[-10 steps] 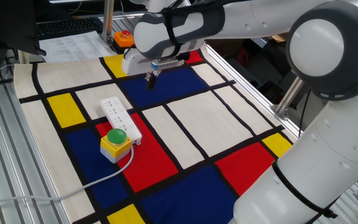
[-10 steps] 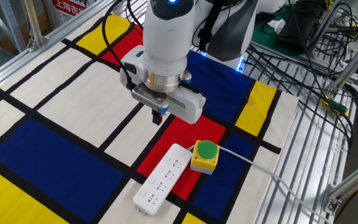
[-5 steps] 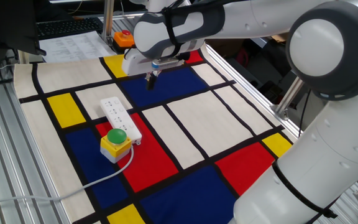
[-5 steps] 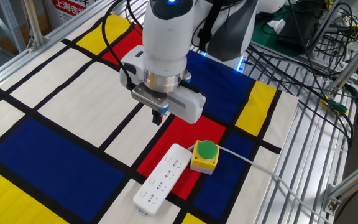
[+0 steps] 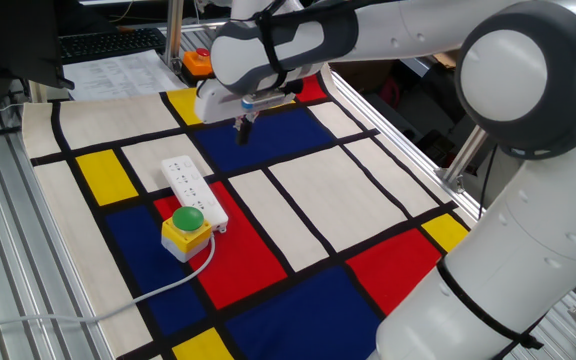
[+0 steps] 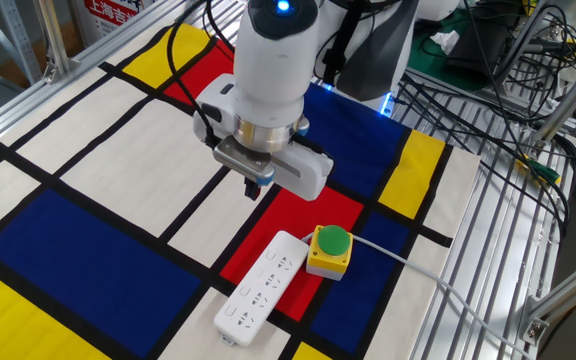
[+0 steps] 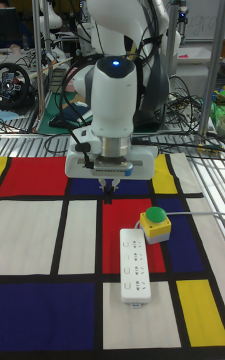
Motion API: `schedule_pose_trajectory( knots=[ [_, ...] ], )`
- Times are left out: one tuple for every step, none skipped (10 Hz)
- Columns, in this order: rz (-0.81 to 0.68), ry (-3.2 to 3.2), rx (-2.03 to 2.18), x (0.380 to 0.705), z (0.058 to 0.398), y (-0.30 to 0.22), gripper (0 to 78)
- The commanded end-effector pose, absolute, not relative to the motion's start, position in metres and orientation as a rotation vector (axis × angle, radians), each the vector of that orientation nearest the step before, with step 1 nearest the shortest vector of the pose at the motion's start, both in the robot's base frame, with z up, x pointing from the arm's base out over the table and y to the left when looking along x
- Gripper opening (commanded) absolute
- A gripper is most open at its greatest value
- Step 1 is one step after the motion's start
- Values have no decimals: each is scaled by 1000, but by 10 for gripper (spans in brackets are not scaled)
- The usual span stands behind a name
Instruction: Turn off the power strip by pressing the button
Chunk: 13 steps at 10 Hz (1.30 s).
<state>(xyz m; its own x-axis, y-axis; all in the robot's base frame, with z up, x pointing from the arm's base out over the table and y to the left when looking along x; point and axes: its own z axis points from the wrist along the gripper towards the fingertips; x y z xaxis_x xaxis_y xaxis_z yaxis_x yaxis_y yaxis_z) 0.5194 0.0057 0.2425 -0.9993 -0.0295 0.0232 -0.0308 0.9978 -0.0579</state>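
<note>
The power strip point(image 5: 193, 188) is a long white bar lying flat on the chequered cloth, also seen in the other fixed view point(image 6: 261, 288) and the tall view point(image 7: 135, 265). Its button is too small to make out in any view. My gripper point(image 5: 242, 127) hangs pointing down over the cloth, beyond the strip's end that lies beside the yellow box, clear of the strip. The tall view puts the gripper point(image 7: 109, 196) a short way behind the strip's far end. Its fingertips point(image 6: 255, 190) are pressed together with nothing between them.
A yellow box with a green dome button point(image 5: 186, 230) stands against the strip's end, with a white cable point(image 5: 158, 288) trailing off the cloth. An orange box with a red button point(image 5: 199, 62) sits at the far edge. Metal frame rails point(image 6: 488, 230) border the cloth.
The arm's wrist has shifted very slightly; the gripper stays at about the same height and spot above the cloth. The strip and the boxes have not moved.
</note>
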Motion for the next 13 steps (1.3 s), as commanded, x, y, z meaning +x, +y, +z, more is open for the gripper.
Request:
schedule_pose_trajectory(
  knots=[
    [85,-3125,19,520,244,6,0],
    [86,-3124,17,520,244,6,0],
    [87,-3135,3,523,239,8,0],
    [92,-3149,-1,525,235,10,0],
    [97,-3168,-9,528,227,14,0],
    [97,-3173,-10,529,225,15,0],
    [97,-3191,-16,534,218,17,0],
    [99,-3206,-29,539,214,19,0],
    [100,-3219,-41,543,210,20,0],
    [101,-3237,-53,548,205,22,0],
    [100,-3239,-55,550,204,22,0],
    [99,-3235,-54,558,204,21,0],
    [98,-3234,-52,564,204,21,0]
  ],
)
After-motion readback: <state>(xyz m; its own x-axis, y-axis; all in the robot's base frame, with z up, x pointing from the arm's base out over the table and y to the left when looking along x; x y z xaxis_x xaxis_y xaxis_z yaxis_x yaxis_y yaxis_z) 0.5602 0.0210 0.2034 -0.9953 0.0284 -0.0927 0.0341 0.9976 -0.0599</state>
